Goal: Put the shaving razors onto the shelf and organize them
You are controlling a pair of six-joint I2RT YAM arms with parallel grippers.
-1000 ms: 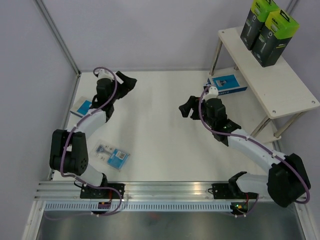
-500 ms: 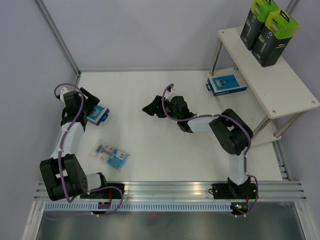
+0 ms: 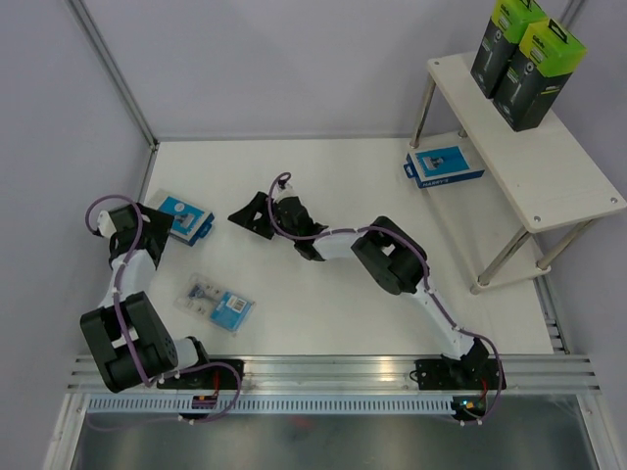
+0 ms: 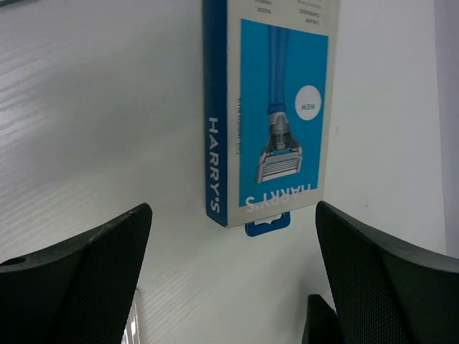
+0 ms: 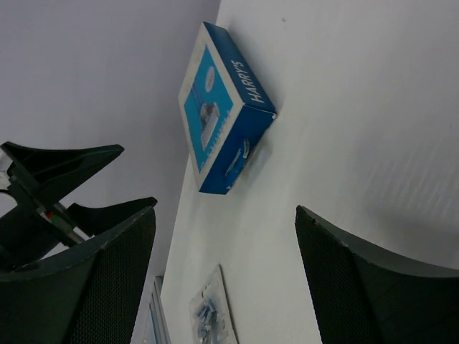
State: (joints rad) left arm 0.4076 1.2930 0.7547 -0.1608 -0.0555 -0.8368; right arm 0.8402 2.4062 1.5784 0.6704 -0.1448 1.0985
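A flat blue-and-white razor box (image 3: 186, 218) lies on the table at the left. My left gripper (image 3: 157, 233) is open just left of it, and the box fills the left wrist view (image 4: 276, 115) ahead of the spread fingers (image 4: 86, 287). My right gripper (image 3: 245, 216) is open and empty, to the right of the same box (image 5: 222, 107). The clear blister pack (image 3: 220, 304) lies nearer the front and shows in the right wrist view (image 5: 211, 315). Two black boxes with green tops (image 3: 505, 44) (image 3: 537, 73) stand on the shelf (image 3: 558, 171). A second blue box (image 3: 446, 164) lies by the shelf's left legs.
The grey wall and its metal corner post (image 3: 113, 69) run close behind my left arm. The shelf's silver legs (image 3: 505, 250) stand at the right. The right arm stretches across the middle of the table. The aluminium rail (image 3: 333, 372) runs along the near edge.
My right arm has stretched leftward across the table until its gripper is close to the left blue box. My left gripper has swung left and nearer, and now faces that box.
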